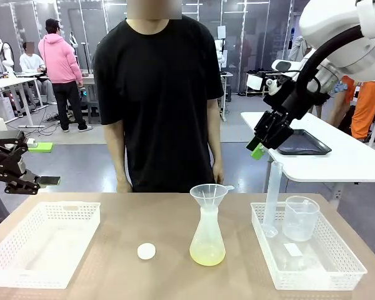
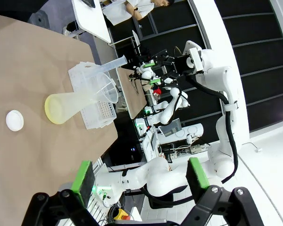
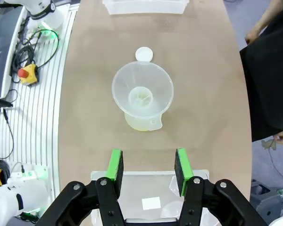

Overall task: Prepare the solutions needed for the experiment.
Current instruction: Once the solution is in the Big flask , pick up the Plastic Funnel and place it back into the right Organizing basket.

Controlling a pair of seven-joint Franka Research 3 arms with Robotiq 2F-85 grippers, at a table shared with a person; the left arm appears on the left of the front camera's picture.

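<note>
Brown desk (image 1: 156, 215) is stretching across a busy lab, with a person (image 1: 162, 94) in a black T-shirt standing at its far edge, arms hanging down. Near the middle of the desk, toward the near edge, a clear conical flask (image 1: 207, 232) is standing upright with a plastic funnel (image 1: 209, 192) sitting in its neck. The solution (image 1: 207, 254), a shallow pale yellow-green layer, is lying at the flask's bottom. A small white round cap (image 1: 146, 251) is lying just left of the flask, not touching it.

A white left basket (image 1: 5, 251) is sitting at the near left corner. The right basket (image 1: 351, 262), at the near right corner, is holding an upright graduated cylinder (image 1: 272, 197) and a clear beaker (image 1: 300, 219).

The left gripper (image 1: 47, 164) is hovering beyond the desk's left edge, green pads spread wide, gripping nothing. The right gripper (image 3: 148, 169) is hanging high above the right basket — its pads are also standing apart, empty.
</note>
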